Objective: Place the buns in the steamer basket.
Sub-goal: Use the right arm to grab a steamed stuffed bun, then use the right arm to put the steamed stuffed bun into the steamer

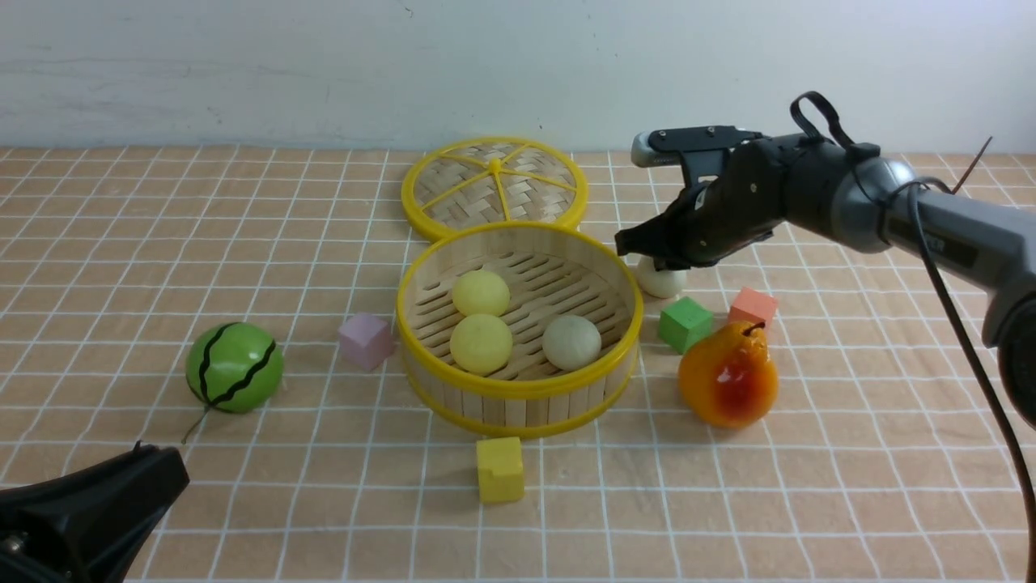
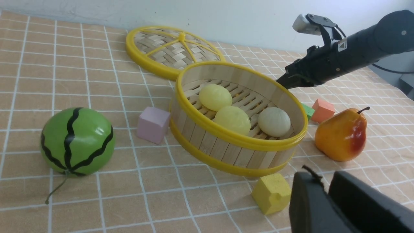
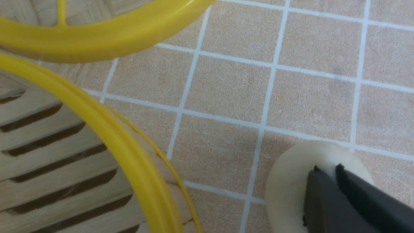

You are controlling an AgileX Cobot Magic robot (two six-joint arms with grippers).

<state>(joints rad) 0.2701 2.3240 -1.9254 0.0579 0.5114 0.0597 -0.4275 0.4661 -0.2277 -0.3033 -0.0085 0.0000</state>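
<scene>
Three buns (image 1: 481,343) are sitting in the steamer basket (image 1: 518,387); the fourth bun (image 1: 662,281) is lying on the bench (image 1: 728,502) just beside its right wall. The right gripper (image 3: 326,170) is pressing on its crown, jaws all but together, pinching a sliver at most. On lifting, the bun is likely slipping free and rolling toward the green cube (image 1: 685,323). The left gripper (image 2: 326,178) is idling, slightly parted, empty.

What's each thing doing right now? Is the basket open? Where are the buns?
Steamer basket: open, lid off.
Lid: flat on the table, behind the basket.
Yellow buns, white bun: resting inside the basket.
Last bun: on the table outside the basket.
Right gripper: shut, tips at that bun's top.
</scene>
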